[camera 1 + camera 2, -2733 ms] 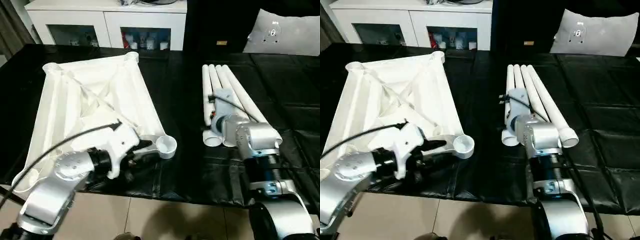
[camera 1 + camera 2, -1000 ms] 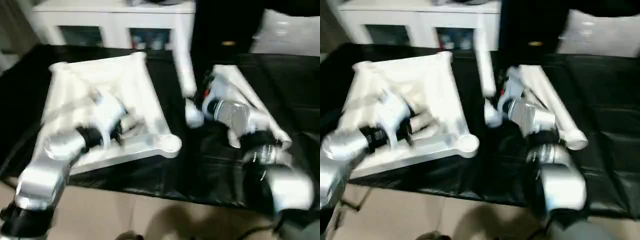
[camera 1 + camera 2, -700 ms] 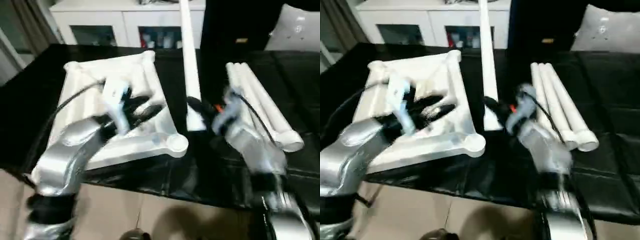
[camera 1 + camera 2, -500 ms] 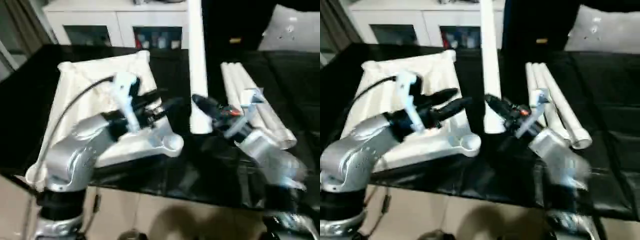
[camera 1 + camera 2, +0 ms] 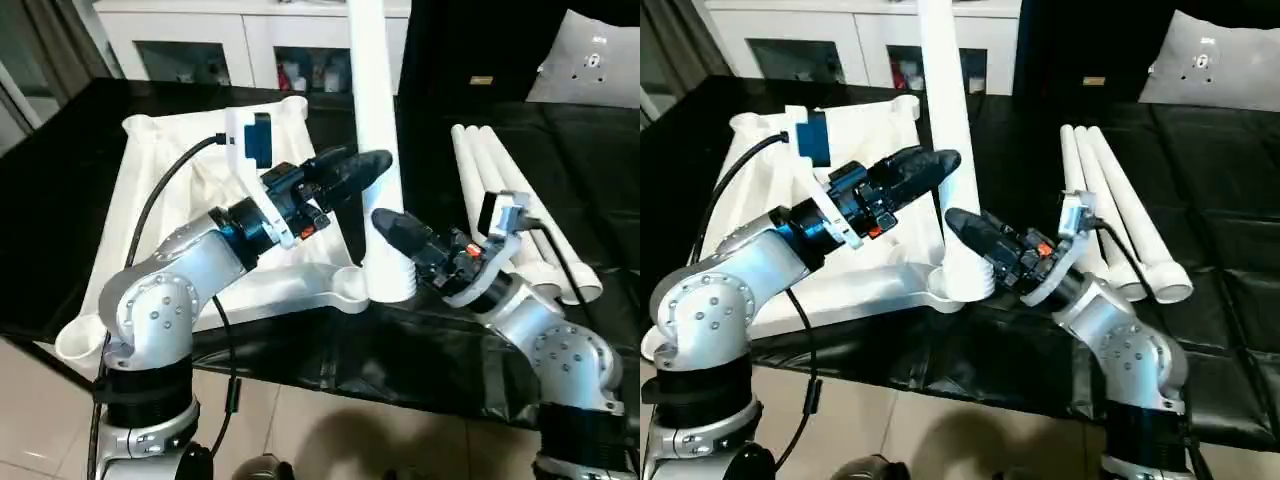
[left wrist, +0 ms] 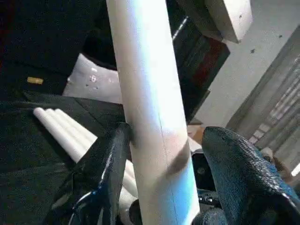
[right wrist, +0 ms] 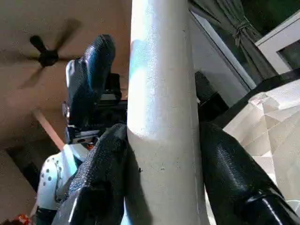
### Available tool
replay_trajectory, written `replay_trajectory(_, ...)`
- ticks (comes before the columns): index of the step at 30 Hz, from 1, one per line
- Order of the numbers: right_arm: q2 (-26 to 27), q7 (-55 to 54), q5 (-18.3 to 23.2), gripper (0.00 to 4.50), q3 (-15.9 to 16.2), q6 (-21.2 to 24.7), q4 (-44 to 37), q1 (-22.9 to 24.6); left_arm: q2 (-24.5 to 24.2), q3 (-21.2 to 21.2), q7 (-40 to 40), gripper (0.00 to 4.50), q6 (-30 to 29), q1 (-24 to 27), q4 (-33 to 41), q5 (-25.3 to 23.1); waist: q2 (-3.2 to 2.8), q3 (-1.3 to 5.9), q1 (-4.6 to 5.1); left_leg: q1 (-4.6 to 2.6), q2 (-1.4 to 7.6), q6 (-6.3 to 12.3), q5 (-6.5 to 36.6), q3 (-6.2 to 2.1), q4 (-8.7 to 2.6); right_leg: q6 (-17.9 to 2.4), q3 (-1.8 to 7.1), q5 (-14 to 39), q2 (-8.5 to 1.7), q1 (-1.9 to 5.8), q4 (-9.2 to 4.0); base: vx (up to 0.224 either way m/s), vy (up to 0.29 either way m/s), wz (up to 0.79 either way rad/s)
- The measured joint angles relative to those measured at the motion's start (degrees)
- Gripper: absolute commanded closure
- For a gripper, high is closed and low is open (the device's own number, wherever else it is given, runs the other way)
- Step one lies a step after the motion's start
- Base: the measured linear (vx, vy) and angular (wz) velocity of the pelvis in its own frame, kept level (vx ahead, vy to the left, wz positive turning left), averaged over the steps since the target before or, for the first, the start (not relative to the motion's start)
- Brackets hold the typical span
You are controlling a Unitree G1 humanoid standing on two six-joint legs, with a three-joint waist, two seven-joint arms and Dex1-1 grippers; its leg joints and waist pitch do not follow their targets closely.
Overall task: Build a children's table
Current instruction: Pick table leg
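My right gripper (image 5: 385, 222) pinches the white table leg (image 5: 375, 140) held upright just above the tabletop's (image 5: 180, 200) five o'clock corner socket (image 5: 352, 286), and my left gripper (image 5: 372, 163) straddles it loosely higher up.

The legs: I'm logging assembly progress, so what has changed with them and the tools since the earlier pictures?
One leg left the pile and now is held upright, its threaded end at the tabletop's near corner socket. The right tool grips it low down. The left tool, earlier at that socket, now straddles it higher up. Three legs and the upturned tabletop stayed put.
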State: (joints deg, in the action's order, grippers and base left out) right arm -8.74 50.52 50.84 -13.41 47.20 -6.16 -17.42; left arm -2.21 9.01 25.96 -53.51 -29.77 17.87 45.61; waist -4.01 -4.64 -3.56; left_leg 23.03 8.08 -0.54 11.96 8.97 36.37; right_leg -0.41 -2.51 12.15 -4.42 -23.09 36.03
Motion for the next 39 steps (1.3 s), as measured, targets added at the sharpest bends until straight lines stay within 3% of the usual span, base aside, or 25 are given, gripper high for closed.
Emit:
replay_trajectory(2,-0.2,0.0,0.7,2.63,0.5,0.1,-0.6,0.0,0.4,-0.1,-0.7,1.42,-0.3,0.2,0.1,1.0,0.18,-0.04,0.00,0.00,0.01,0.00,0.0,0.00,0.00,0.0,-0.01,0.0,0.00,0.00,0.00,0.000,0.000,0.00)
replay_trajectory(4,-0.4,0.0,0.9,2.63,0.9,0.1,-1.0,0.2,0.4,-0.1,-1.1,1.98,-0.4,0.4,0.5,1.5,0.27,-0.05,0.02,0.00,0.01,0.00,0.0,0.00,0.00,0.0,0.00,0.0,0.00,0.00,0.00,0.000,0.000,0.00)
replay_trajectory(7,-0.6,-0.1,0.9,2.63,1.6,0.0,-2.2,1.3,0.3,-0.1,-1.3,2.12,-0.5,0.7,1.1,2.0,0.46,-0.12,0.04,0.00,0.01,-0.01,0.0,0.00,0.00,0.0,0.00,0.0,0.00,0.00,-0.01,0.000,0.000,0.00)
replay_trajectory(12,-0.4,-2.5,-4.3,2.63,4.5,-4.4,-4.0,1.5,-0.7,-0.6,-2.1,2.12,0.5,1.4,1.2,0.9,0.52,-0.13,0.11,-0.01,0.01,-0.03,0.0,0.00,-0.01,0.0,0.01,0.0,0.00,0.00,-0.01,0.000,0.000,0.00)
replay_trajectory(15,0.7,-5.0,-7.8,2.63,6.4,-7.6,-4.6,1.7,-2.9,-3.2,-2.0,2.12,3.5,1.8,1.4,-3.2,0.53,-0.12,0.19,-0.02,0.01,-0.04,0.0,0.00,-0.08,0.0,0.01,0.0,0.01,0.00,-0.06,0.000,0.000,0.00)
replay_trajectory(21,2.9,-8.9,-14.6,2.63,10.3,-14.1,-5.2,3.2,-5.2,-11.7,-5.8,2.12,12.8,3.1,2.3,-16.1,0.58,-0.12,0.18,0.06,0.00,-0.03,0.0,0.00,-0.14,0.2,0.00,-0.1,0.01,0.02,-0.30,0.000,0.000,0.00)
replay_trajectory(24,3.6,-9.5,-16.8,2.63,11.6,-16.9,-5.2,4.1,-6.3,-14.6,-5.8,2.12,16.5,3.6,2.6,-19.7,0.57,-0.12,0.37,0.05,0.00,-0.03,0.0,0.01,-0.17,0.2,0.01,-0.1,0.01,0.02,-0.33,0.000,0.000,0.00)
replay_trajectory(33,3.8,-10.0,-20.8,2.63,14.7,-22.9,-5.1,5.7,-4.4,-13.7,-5.7,2.12,19.4,6.1,2.1,-19.6,0.62,-0.12,0.74,0.01,0.01,-0.09,0.0,0.01,-0.16,0.2,0.02,-0.2,0.01,0.03,-0.28,0.000,0.000,0.00)
replay_trajectory(39,3.1,-9.7,-23.3,2.63,16.9,-24.4,-4.4,6.3,-1.5,-10.9,-7.8,2.12,15.4,7.4,1.9,-15.5,0.63,-0.11,0.90,0.01,0.00,-0.08,0.0,0.02,-0.15,0.2,0.04,-0.2,0.01,0.03,-0.27,0.000,0.000,0.00)
